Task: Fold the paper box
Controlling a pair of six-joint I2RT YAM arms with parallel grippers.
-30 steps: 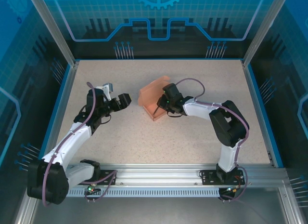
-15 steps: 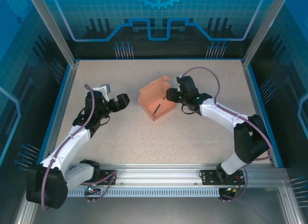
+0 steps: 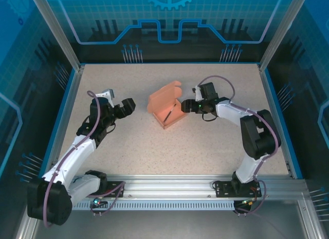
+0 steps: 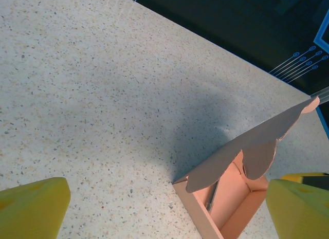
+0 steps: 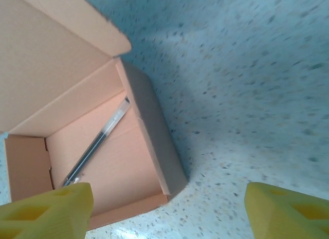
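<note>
The salmon-pink paper box stands on the table's middle as an open tray with its lid flap raised at the back left. A thin dark pen lies inside it. My right gripper hovers just right of the box, open, with nothing between its yellow fingertips; the box's near corner lies below them. My left gripper is open to the left of the box, a short gap away. In the left wrist view the box and its lid sit ahead between the wide yellow fingertips.
The speckled tabletop is bordered by a blue rim and metal frame posts. A rail with both arm bases runs along the near edge.
My right gripper has drawn back out of the box to its right side and opened. The left gripper has opened a little more and eased slightly left.
</note>
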